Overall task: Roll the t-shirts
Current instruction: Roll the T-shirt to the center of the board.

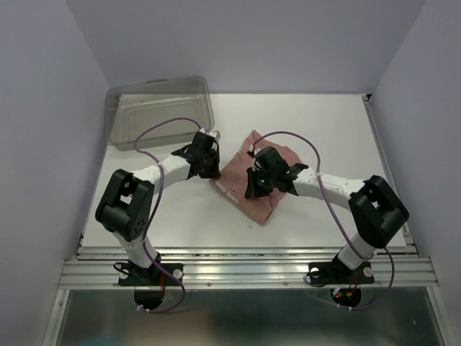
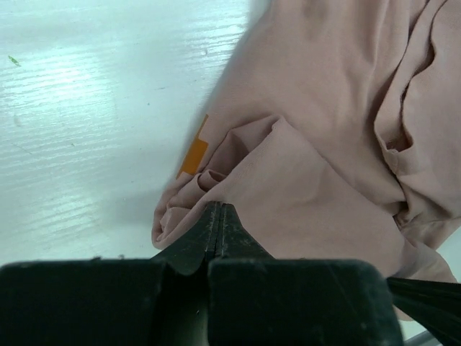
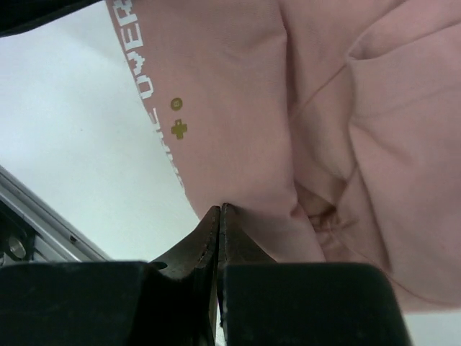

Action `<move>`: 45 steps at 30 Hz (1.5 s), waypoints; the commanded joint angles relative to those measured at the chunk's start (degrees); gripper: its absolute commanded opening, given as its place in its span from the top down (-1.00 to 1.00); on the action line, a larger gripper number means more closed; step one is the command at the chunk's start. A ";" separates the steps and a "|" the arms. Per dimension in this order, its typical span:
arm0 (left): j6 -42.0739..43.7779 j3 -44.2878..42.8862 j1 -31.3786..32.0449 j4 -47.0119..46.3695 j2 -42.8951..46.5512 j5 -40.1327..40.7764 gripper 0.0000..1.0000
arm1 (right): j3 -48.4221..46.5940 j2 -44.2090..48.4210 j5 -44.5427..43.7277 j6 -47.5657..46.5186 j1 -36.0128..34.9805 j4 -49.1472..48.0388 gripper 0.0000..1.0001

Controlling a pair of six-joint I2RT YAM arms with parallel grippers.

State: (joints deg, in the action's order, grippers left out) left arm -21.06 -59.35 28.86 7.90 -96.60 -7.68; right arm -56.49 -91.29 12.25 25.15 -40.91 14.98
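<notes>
The dusty-pink t-shirt [image 1: 234, 180] lies crumpled and partly folded on the white table [image 1: 331, 130], between the two arms. An orange patch of its print [image 2: 194, 155] shows in the left wrist view, and white lettering [image 3: 137, 65] in the right wrist view. My left gripper [image 1: 209, 167] is at the shirt's left edge. Its jaws are pressed together, and bunched folds of the t-shirt [image 2: 310, 144] gather at its tip [image 2: 220, 206]. My right gripper [image 1: 254, 189] is over the shirt's middle, shut, with its tip [image 3: 220, 207] pinching the t-shirt [image 3: 238, 94] at its edge.
A clear grey plastic bin [image 1: 160, 109] stands at the back left corner of the table. A metal rail [image 1: 245, 261] runs along the near edge. Grey walls close in the left, right and back sides.
</notes>
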 commanded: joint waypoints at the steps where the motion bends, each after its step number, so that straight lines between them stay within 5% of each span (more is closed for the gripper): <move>1: -0.12 2.22 -0.03 -1.21 -0.34 0.48 1.00 | -0.99 -4.68 0.68 2.80 -1.02 -5.22 0.99; 6: -0.74 4.06 -0.12 -2.10 -2.10 0.48 1.00 | 0.94 -9.00 -4.16 2.63 -1.02 -5.14 0.99; 18: -2.23 10.74 0.05 -1.58 5.09 -1.63 1.00 | 3.40 2.58 -9.61 -6.42 -1.02 2.41 0.99; 30: -2.67 6.71 1.20 6.95 17.58 0.39 1.00 | 4.19 13.06 -9.71 2.44 -1.02 6.20 0.95; 34: -2.76 3.02 2.95 6.43 15.39 -1.01 1.00 | 7.09 13.59 -5.84 5.79 -1.02 4.01 0.97; 45: -4.16 -2.26 6.12 1.50 2.91 3.02 1.00 | 9.55 12.63 -14.36 5.79 -1.02 6.73 0.98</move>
State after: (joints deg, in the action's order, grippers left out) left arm -24.51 -58.67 35.35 11.03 -92.92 -8.43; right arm -46.87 -78.78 1.93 30.48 -41.69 20.75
